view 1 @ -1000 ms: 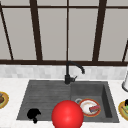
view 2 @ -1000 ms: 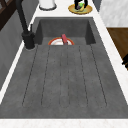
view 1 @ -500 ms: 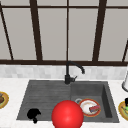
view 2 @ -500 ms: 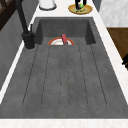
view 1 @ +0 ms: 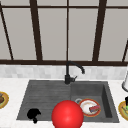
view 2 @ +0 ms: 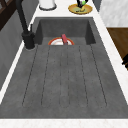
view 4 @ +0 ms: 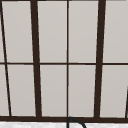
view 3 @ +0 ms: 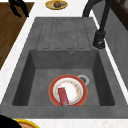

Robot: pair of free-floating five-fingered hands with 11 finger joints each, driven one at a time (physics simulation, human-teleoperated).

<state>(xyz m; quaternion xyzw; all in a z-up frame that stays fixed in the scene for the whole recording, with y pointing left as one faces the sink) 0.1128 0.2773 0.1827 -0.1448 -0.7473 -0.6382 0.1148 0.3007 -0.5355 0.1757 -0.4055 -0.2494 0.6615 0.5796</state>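
Note:
My left hand (view 1: 33, 114) hangs at the front edge of the sink's ribbed drainboard (view 1: 45, 97), holding nothing, its fingers relaxed; it is off the counter's front over the wooden floor in the right side view (view 3: 17, 6) and at the picture's edge in the left side view (view 2: 125, 60). A red ball (view 1: 67, 115) is in front of the sink's middle. In the basin lies a red-rimmed plate (view 3: 68, 90) with a small red bar (view 3: 63, 96) on it. My right hand (view 1: 127, 100) is a dark shape over the yellow plate (view 1: 123, 108) at the far right.
A black tap (view 1: 68, 72) stands behind the sink, between drainboard and basin. Another yellow plate (view 1: 2, 99) with brown food sits on the left counter. A white container (view 2: 47, 3) stands at the back right. The window (view 4: 67, 60) is behind.

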